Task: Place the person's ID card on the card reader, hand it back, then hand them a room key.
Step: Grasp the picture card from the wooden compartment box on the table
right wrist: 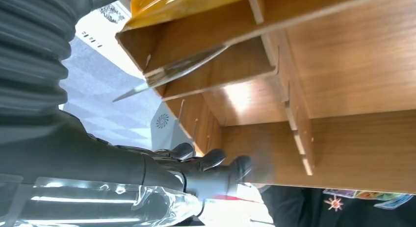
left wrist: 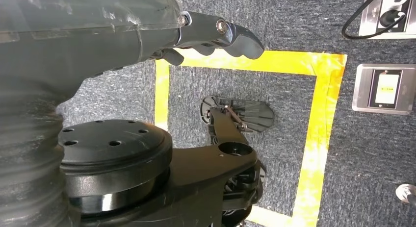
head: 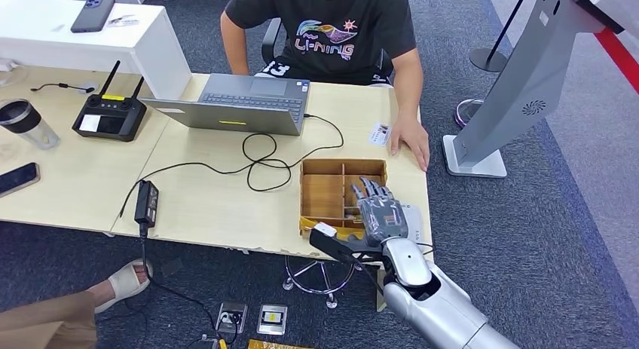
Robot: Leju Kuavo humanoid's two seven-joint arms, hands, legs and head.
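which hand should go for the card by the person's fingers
Right. The right robot hand hovers over the wooden tray, near the card. The left robot hand hangs over the floor.

Table (head: 211,206) showing pale matt wood laminate, smooth. Compartment box (head: 325,191) looking like brown smooth wood, with a sheen. Right hand (head: 380,213) w/ dark plastic fingers; arm (head: 437,300) gleaming as brushed silver metal. Floor (head: 573,213) reading as rough grey carpet. Laptop (head: 241,100) showing matt grey metal.

A small white ID card (head: 379,133) lies flat on the right part of the desk, just beside the person's hand (head: 411,142).
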